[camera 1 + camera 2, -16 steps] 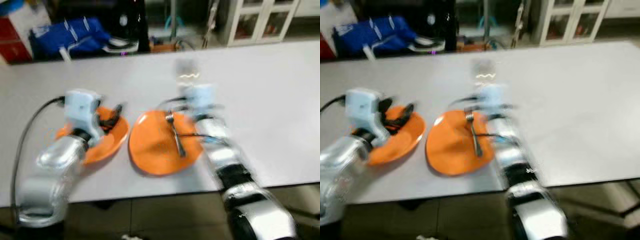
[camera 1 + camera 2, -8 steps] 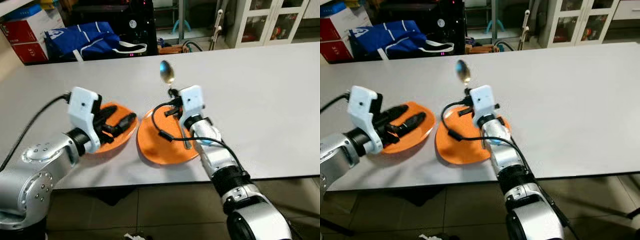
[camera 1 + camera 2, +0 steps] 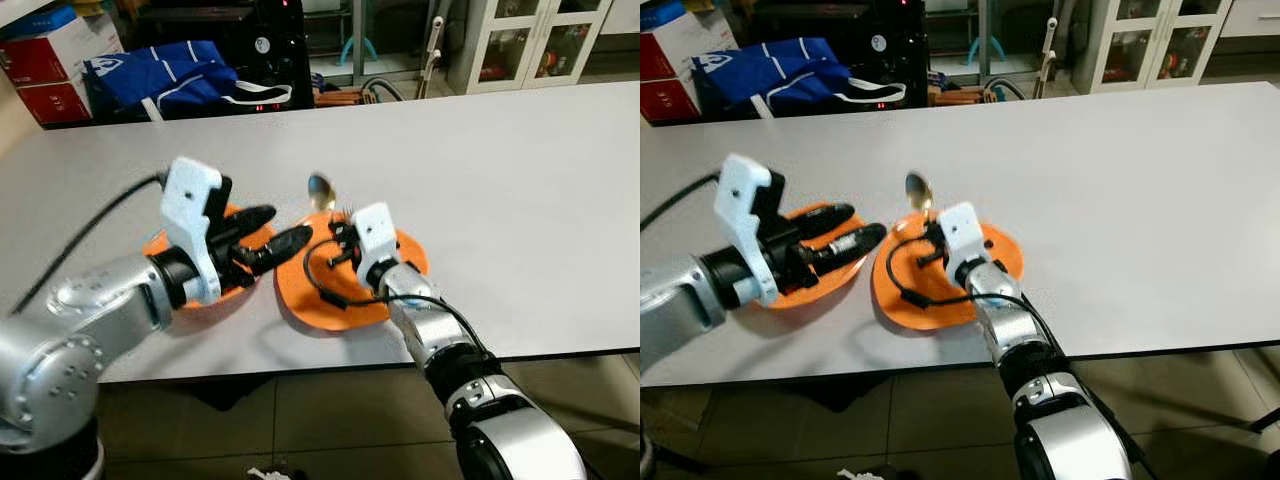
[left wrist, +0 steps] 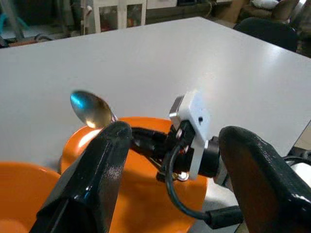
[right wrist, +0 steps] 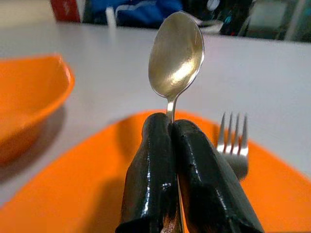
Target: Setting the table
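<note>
An orange plate (image 3: 340, 300) lies near the front edge of the grey table (image 3: 520, 170). A fork (image 5: 233, 145) rests on it. My right gripper (image 3: 336, 222) is down at the plate's far side, shut on the handle of a metal spoon (image 3: 321, 190) whose bowl points up and away. The spoon (image 5: 176, 53) slants forward between the closed fingers (image 5: 153, 174). To the left sits an orange bowl (image 3: 805, 283). My left gripper (image 3: 288, 226) is open above the bowl's right side, its fingers (image 4: 99, 179) aimed at the plate (image 4: 136, 194) and the right wrist.
Beyond the table's far edge are a blue bag (image 3: 160, 75), a red and white box (image 3: 50, 55), dark equipment (image 3: 270, 40) and a white cabinet (image 3: 520, 40). The table's right half is bare surface. The front edge runs just below the plate.
My right gripper has brought the spoon down to the plate's far rim. The left gripper has moved right, from over the bowl toward the plate.
</note>
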Motion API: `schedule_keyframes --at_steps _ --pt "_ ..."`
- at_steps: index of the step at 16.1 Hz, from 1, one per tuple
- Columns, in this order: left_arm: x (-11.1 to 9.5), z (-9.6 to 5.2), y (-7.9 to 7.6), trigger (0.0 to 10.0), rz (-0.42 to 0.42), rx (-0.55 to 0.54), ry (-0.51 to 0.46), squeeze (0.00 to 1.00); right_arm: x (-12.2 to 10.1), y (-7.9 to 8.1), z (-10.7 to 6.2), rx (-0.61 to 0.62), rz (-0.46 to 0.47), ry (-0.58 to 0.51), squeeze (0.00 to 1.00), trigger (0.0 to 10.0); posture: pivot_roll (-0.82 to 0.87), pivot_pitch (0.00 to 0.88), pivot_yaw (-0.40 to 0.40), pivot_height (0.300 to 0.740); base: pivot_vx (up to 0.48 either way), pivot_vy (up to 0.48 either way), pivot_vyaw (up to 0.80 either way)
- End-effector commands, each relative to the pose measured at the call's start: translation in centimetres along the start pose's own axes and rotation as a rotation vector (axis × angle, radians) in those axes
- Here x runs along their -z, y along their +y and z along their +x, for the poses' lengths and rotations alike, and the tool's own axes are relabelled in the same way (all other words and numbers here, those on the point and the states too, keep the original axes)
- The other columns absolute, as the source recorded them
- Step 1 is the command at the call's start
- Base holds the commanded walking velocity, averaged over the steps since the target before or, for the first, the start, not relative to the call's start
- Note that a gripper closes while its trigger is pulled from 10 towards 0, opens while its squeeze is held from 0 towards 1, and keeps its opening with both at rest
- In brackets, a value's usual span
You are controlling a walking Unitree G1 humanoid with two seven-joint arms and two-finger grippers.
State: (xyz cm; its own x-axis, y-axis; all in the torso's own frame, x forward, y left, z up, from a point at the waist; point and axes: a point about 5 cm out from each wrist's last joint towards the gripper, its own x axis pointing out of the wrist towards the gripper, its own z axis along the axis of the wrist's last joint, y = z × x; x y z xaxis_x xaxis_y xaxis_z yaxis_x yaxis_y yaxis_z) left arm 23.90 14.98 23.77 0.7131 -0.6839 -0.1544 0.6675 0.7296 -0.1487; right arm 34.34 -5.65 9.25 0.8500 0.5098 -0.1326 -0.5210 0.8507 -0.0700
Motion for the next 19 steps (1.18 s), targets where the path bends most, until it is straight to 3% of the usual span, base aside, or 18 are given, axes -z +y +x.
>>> schedule_keyframes --at_steps 1,7,13,14,15,19 --pt "-0.6 -0.4 0.0 10.0 0.008 0.009 0.0 0.0 0.5 0.3 0.0 -0.027 0.0 0.031 0.0 10.0 -0.02 0.0 0.117 0.74 0.0 0.0 0.0" --pt "-0.7 0.0 -0.3 10.0 -0.027 0.029 0.007 0.0 2.0 0.6 -0.2 -0.054 0.093 0.125 0.0 10.0 -0.04 0.0 0.117 0.74 0.0 0.0 0.0" --pt "-0.6 0.0 -0.6 10.0 -0.031 0.029 0.024 0.0 2.4 0.3 0.0 -0.048 0.075 0.193 0.0 10.0 -0.03 0.0 0.11 0.74 0.0 0.0 0.0" --pt "-0.6 0.0 -0.7 10.0 -0.03 0.028 0.024 0.0 2.5 0.2 0.0 -0.038 0.073 0.203 0.55 10.0 -0.03 0.0 0.109 0.74 0.0 0.0 0.0" --pt "-0.5 0.0 -0.7 10.0 -0.028 0.028 0.025 0.0 2.6 0.2 0.0 -0.034 0.072 0.21 1.0 10.0 -0.03 0.0 0.108 0.74 0.0 0.0 0.0" --pt "-0.5 0.1 -0.8 10.0 -0.025 0.027 0.029 0.0 3.0 0.3 -0.1 -0.033 0.076 0.233 1.0 10.0 -0.03 0.0 0.106 0.74 0.0 0.0 0.0"
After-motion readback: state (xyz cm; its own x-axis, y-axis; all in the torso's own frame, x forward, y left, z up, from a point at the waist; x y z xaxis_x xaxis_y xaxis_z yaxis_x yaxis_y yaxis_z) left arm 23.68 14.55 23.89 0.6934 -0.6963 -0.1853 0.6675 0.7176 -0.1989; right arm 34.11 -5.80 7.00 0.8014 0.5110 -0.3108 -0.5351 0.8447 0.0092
